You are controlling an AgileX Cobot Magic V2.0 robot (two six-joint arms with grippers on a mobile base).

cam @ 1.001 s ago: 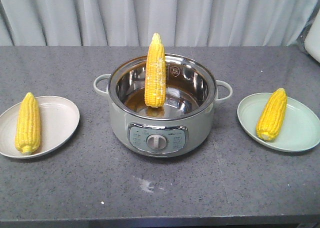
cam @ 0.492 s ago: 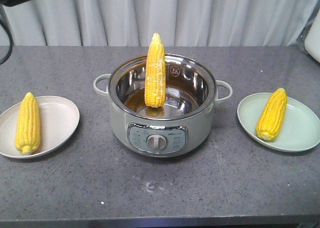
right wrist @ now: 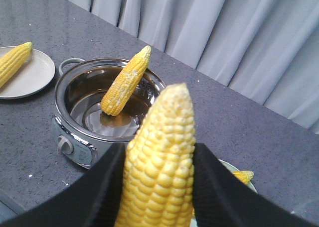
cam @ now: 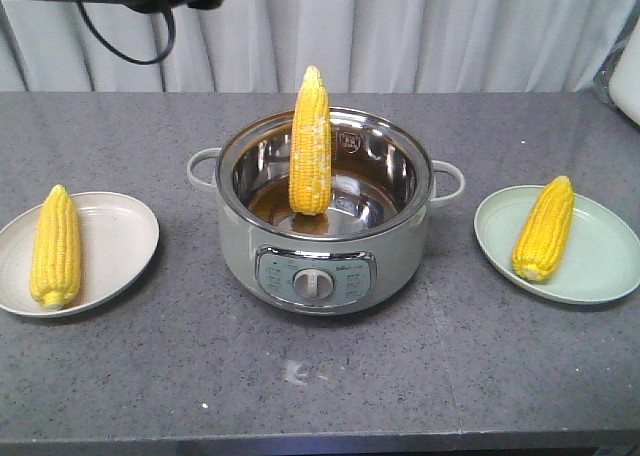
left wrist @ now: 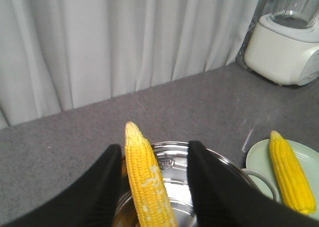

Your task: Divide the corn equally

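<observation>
we log right gripper (right wrist: pixel 159 155) jaws clamped on a bright yellow husked cob (right wrist: pixel 162 132). left gripper (left wrist: pixel 154 152) jaws apart. plain yellow cob (cam: pixel 311 141) leans in the round steel-lined pot (cam: pixel 330 271) on the grey worktop (cam: pixel 400 396). second plain cob (cam: pixel 55 248) lies on the round cream plate (cam: pixel 120 238), third plain cob (cam: pixel 545 226) on the round pale green plate (cam: pixel 600 261).
</observation>
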